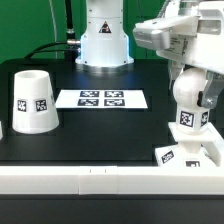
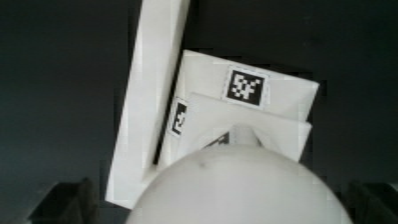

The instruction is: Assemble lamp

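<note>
Lamp parts, in the exterior view's left-to-right order: shade upright on the black counter; marker board mid-counter; bulb upright in the base, long axis vertical, directly below the claw. Claw spread, pinching nothing. Surrounding counter uncluttered.

From my exterior view the tool's upper body is cut off by the frame edge, and on the wrist view the bulb is blurred, hiding much of the base.

Black table, white front rail — green backdrop behind
</note>
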Available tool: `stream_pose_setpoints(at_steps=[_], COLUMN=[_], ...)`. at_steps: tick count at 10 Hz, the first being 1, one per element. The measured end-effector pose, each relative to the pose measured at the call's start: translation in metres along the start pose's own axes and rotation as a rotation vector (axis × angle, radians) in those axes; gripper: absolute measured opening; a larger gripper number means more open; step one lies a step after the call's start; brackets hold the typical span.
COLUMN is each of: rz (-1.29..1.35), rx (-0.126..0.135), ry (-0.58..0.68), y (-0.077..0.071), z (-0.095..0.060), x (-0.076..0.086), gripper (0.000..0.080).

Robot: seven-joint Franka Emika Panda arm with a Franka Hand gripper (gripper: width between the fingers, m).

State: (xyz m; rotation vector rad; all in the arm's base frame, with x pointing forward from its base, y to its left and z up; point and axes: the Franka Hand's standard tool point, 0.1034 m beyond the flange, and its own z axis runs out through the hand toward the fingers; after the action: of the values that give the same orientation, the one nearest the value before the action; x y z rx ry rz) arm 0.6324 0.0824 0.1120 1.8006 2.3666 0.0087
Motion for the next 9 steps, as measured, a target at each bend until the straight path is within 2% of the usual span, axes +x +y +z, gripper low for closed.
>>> stream_pose_setpoints(at_steps=[2,6,7,9], rz=[-0.089,-0.082,-0.083,-0.081], rx=[0.0,0.005,0.004,0.004], ry=[-0.008,-0.005,-0.005,-0.006], y=[0.0005,-0.0002,-0.0002,-0.0003], z=[-0.0005,-0.0004,-0.0005,-0.0003], x=[0.0023,0.0049,0.0051,0.0042], gripper=[0.0699,0.0699,0.0579,0.0576])
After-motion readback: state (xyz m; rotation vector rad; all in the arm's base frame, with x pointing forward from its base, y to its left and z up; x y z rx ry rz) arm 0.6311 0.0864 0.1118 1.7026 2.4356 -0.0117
